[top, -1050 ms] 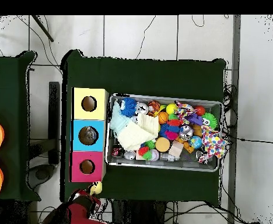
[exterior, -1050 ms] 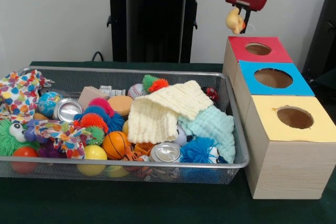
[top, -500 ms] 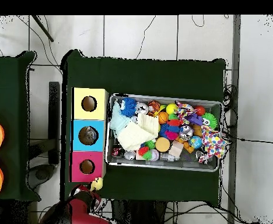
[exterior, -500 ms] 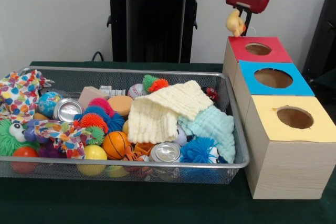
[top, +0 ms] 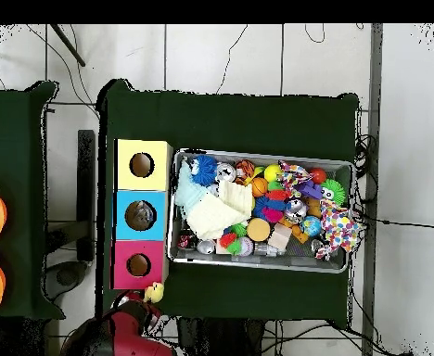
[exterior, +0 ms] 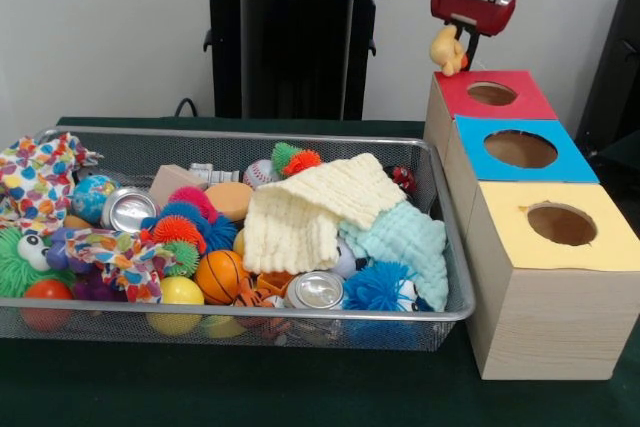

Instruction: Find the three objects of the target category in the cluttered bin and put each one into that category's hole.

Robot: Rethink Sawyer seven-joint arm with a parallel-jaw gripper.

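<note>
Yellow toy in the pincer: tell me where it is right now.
In the front view the yellow toy hangs in the pincer in the air, at the red box's far left corner, short of its hole.

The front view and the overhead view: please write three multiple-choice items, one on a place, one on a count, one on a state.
1. Where is the yellow toy?
A. In the wire bin
B. Held in the air by the pincer, near the red-topped box
C. In the blue-topped box

2. How many boxes with a hole stand beside the wire bin?
A. Two
B. Three
C. Four

3. What is the pincer's state?
A. Shut on the yellow toy
B. Open and empty
C. Out of view

Key: 1 B, the toy hangs under the pincer, beside the red top; 2 B, red, blue and yellow tops show; 3 A, the toy stays clamped above the table.
</note>
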